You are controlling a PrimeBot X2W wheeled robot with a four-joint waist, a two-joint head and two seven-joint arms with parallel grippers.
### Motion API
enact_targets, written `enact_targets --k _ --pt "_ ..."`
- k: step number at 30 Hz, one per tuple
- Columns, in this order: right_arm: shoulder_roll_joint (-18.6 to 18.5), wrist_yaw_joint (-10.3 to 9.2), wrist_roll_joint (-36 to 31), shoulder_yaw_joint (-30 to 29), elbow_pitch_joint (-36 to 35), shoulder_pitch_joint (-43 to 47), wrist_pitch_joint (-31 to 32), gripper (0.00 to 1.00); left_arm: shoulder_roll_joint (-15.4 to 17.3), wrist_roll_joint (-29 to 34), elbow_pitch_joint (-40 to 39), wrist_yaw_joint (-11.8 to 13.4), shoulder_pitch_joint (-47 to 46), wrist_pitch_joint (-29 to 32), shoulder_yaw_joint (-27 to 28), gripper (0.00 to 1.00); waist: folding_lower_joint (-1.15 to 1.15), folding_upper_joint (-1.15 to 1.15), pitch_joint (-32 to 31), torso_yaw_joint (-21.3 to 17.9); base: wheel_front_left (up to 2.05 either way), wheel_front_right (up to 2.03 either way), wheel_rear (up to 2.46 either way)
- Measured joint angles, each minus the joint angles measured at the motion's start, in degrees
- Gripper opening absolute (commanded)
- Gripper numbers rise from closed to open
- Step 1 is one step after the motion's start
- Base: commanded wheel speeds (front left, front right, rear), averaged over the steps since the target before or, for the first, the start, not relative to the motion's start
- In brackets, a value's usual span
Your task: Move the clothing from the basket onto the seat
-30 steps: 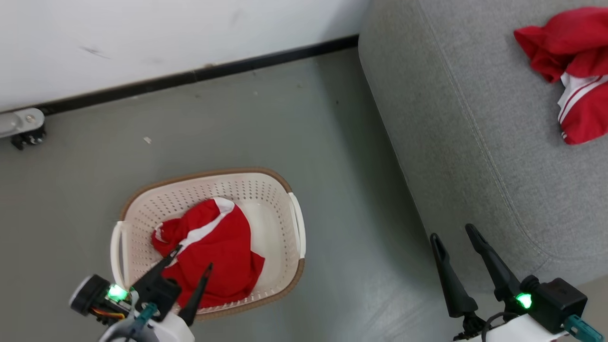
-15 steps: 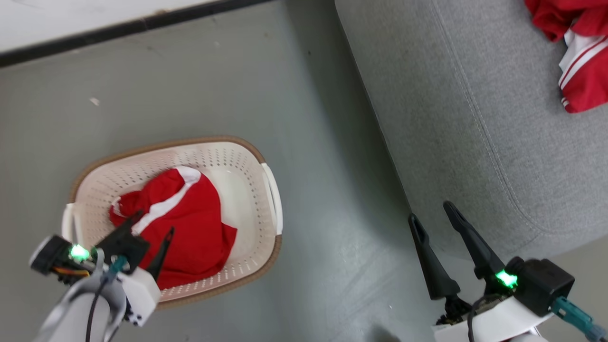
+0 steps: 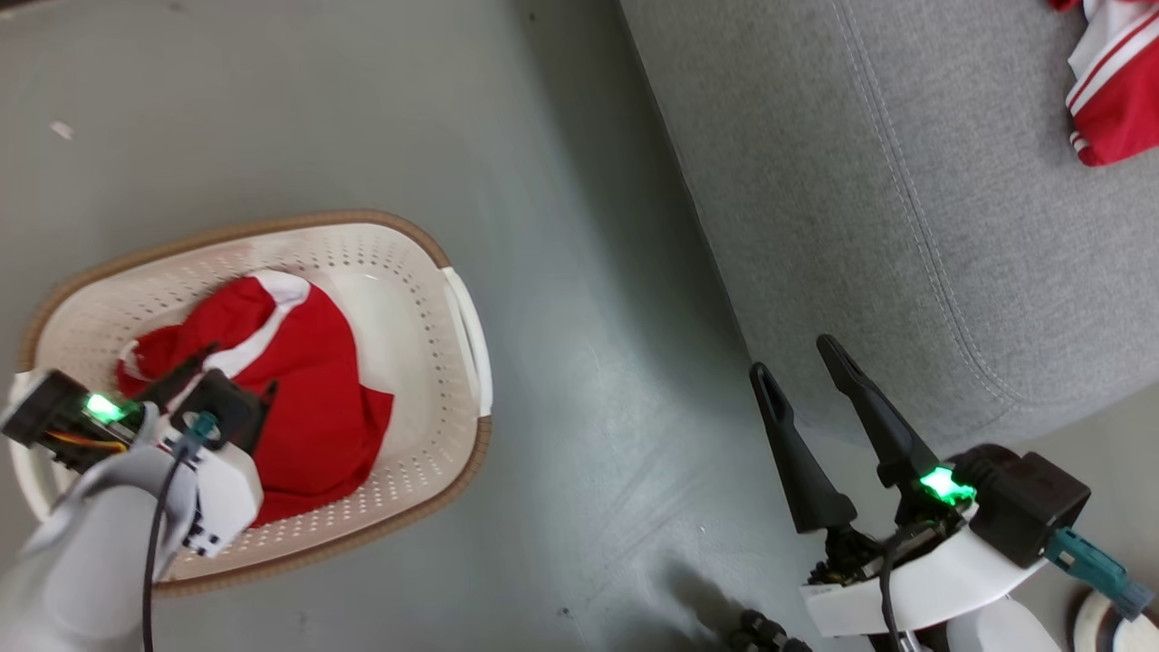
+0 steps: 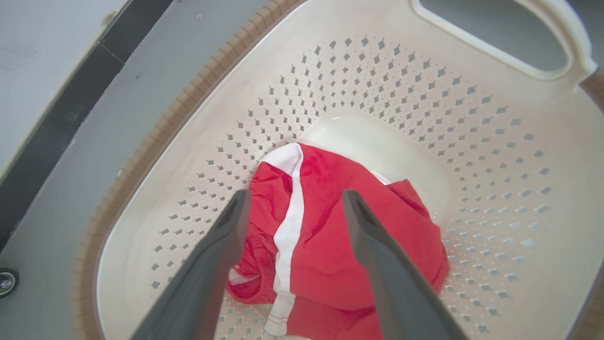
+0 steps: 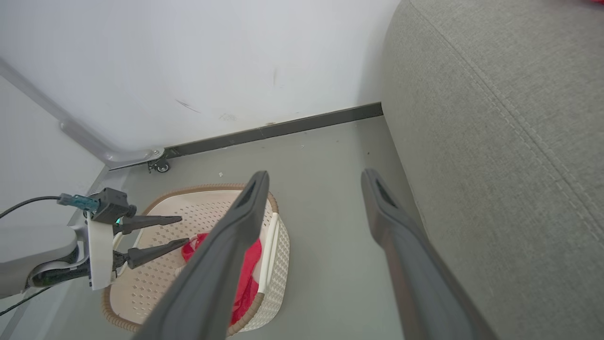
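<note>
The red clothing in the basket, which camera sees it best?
The left wrist view. It looks straight into the basket, so the red clothing and its white stripe look big. In the head view the left pincer covers part; in the right wrist view it is a small red patch.

Head cam, 1 o'clock: red-and-white garment (image 3: 1118,109) on seat (image 3: 860,181) is cut off by the frame edge. At 9 o'clock, basket (image 3: 435,263) rim is just inside the frame, and left gripper (image 3: 244,365) body hides part of clothing (image 3: 317,407) inside. L wrist cam: clothing runs off at 6 o'clock; you can't tell if fingers (image 4: 207,264) touch it.
</note>
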Motion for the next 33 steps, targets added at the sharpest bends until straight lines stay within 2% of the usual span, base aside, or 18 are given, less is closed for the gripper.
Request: enact_targets --k 17,23,33 --pt "0.0 0.00 3.4 2.9 -1.6 -3.9 0.0 1.00 2.3 2.9 8.1 0.0 -8.6 5.3 -6.1 1.00 0.00 0.00 7.6 -4.2 0.00 0.00 0.00" --pt "0.0 0.00 4.0 3.1 -1.8 -4.0 0.0 1.00 4.0 4.5 10.2 0.0 -12.1 7.6 -6.6 1.00 0.00 0.00 9.6 -5.0 0.00 0.00 0.00" --pt "0.0 0.00 5.6 3.4 -2.0 -5.4 0.0 1.00 4.4 5.9 13.5 0.0 -15.2 9.6 -8.5 1.00 0.00 0.00 12.0 -5.8 0.00 0.00 0.00"
